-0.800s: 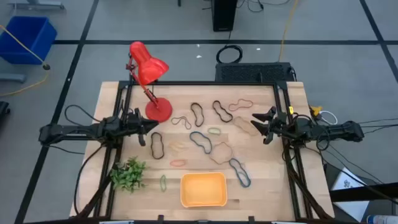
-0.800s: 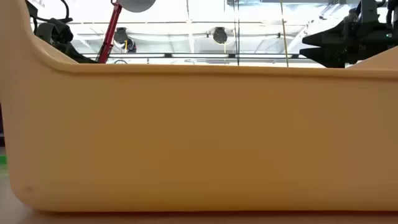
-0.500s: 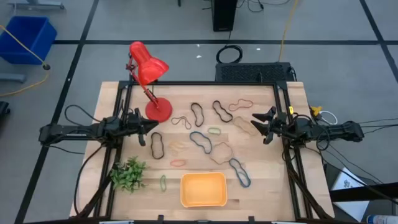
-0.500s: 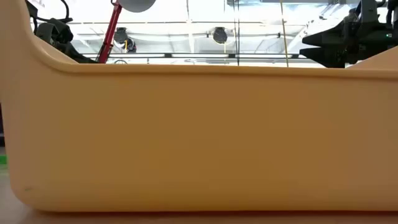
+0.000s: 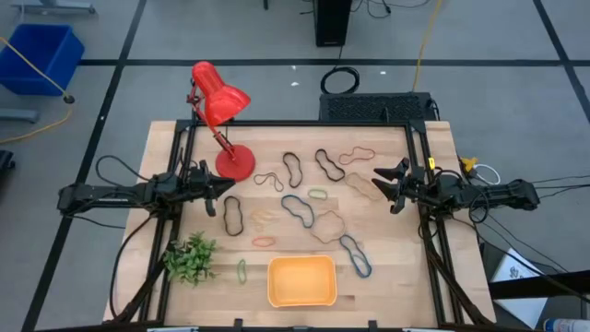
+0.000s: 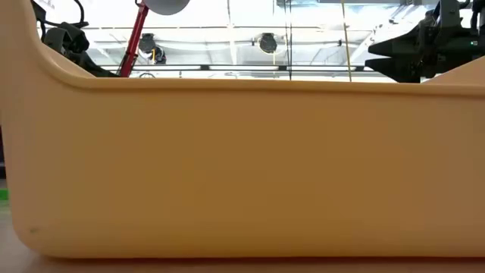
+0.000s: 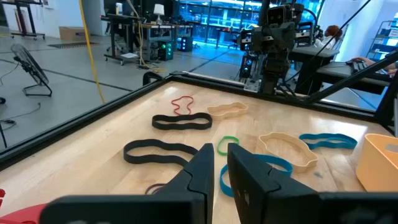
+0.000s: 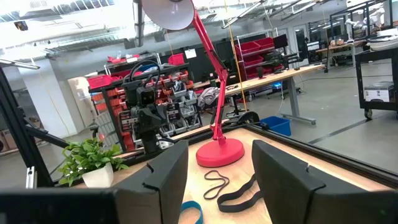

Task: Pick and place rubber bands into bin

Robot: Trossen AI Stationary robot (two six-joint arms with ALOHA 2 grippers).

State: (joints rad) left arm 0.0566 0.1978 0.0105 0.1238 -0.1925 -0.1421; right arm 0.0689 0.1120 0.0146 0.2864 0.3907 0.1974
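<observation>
Since no band is yet held, the step in hand is judged to be the first reach toward a band.

Near edge of table point(image 5: 157, 166): bin point(image 5: 300, 280), orange-yellow, apparently empty as seen from above. A small green band point(image 5: 241, 269) lies just left of it, a potted plant point(image 5: 190, 257) further left, and a blue band point(image 5: 355, 255) just right of it. These two bands are judged the shortest carries.

Middle of table: rubber bands point(image 5: 297, 209) scattered between the two arms, in black, blue, green, tan and orange. Several lie close together, so a descent on an outlying loop is advised, with one strand pinched flat against the wood.

Left gripper point(image 5: 206, 189): held at the left side of the table, above the wood; its jaws are nearly closed, a narrow gap showing in its wrist view, nothing between them. They would need to be opened before any descent.

Right gripper point(image 5: 391, 184): held at the right side, jaws partly open, nothing gripped.

Far part of table: red desk lamp point(image 5: 221, 115), and the farthest bands to its right.

Hidden or unclear: the low view is filled by the bin's wall, so no band on the table is seen there. The height of each gripper above the table can be judged only roughly. Where bands overlap cannot be made out.
</observation>
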